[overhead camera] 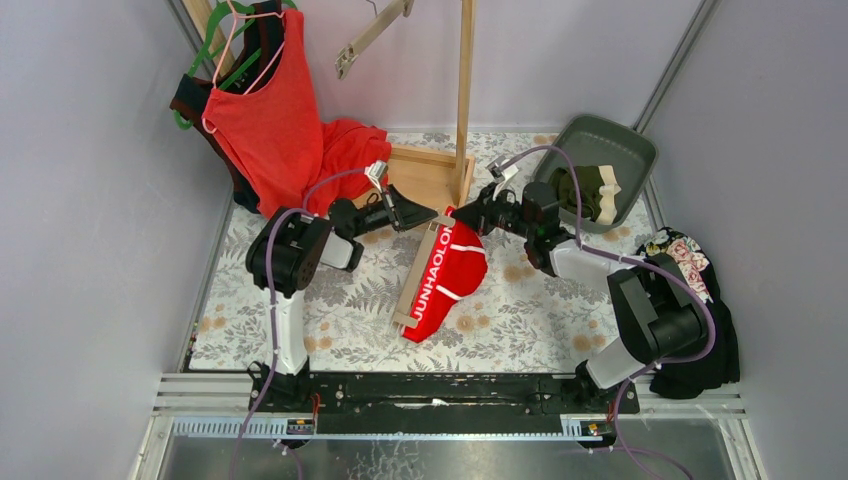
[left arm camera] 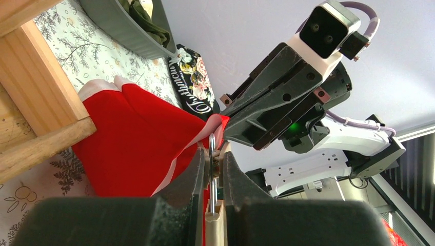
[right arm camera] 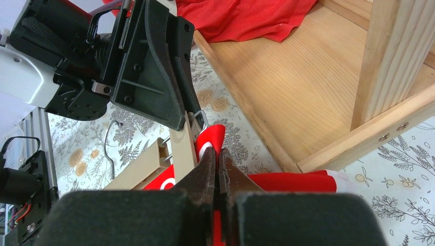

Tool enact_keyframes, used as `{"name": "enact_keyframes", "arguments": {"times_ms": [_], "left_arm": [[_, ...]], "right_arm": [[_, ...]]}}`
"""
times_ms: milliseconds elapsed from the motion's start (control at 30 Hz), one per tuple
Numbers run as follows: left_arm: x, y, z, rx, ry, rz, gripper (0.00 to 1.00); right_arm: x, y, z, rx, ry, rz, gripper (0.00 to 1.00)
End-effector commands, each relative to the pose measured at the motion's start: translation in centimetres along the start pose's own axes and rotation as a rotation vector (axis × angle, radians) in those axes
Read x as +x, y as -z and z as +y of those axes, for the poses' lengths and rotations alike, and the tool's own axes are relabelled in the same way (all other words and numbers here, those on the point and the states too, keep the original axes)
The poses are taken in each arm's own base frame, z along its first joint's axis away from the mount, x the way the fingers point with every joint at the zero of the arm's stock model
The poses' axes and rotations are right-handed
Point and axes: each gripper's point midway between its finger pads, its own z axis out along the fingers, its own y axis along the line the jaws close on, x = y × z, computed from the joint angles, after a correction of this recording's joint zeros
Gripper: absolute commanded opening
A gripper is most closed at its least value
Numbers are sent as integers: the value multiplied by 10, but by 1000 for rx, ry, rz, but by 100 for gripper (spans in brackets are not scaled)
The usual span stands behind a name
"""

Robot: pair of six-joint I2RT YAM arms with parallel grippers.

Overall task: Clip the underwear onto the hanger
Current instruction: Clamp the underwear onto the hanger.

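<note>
Left gripper (left arm camera: 211,154) clenched on the hanger (overhead camera: 416,275) clip; right gripper (right arm camera: 217,156) pinching the red briefs (overhead camera: 460,275) just beside it

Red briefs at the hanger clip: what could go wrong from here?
1. The left hand squeezes the wire-sprung clip of the beige plastic hanger, very close to the right hand; a small move could collide them.
2. The right hand pinches only a thin corner of the bright red fabric briefs; it could slip out before the clip bites.
</note>
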Motion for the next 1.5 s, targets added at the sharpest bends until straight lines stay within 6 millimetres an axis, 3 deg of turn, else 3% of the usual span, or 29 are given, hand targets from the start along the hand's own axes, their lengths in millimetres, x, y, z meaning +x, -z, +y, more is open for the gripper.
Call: {"name": "enact_keyframes", "arguments": {"times_ms": [0,267,400,567,700,1133,1467], "left_arm": [[15,-1,-8,60,-56,84,4],[16,-1,-4,54,-50,86,50],[16,1,-2,47,-47,80,59],[13,4,-1,40,-48,62,61],[10,2,-4,45,-51,56,61],[12,-1,-4,45,-48,50,66],[15,-15,-10,74,-51,64,66]], "right_arm": [[-53,-5,2,-14,80,-131,0],[-54,-5,4,-29,90,-126,0],[-52,0,6,-31,121,-131,0],[-52,16,0,-45,176,-163,0],[-58,29,-13,-110,119,-213,0],[-53,32,-10,-218,56,-213,0],[-32,26,-11,-266,17,-162,0]]}}
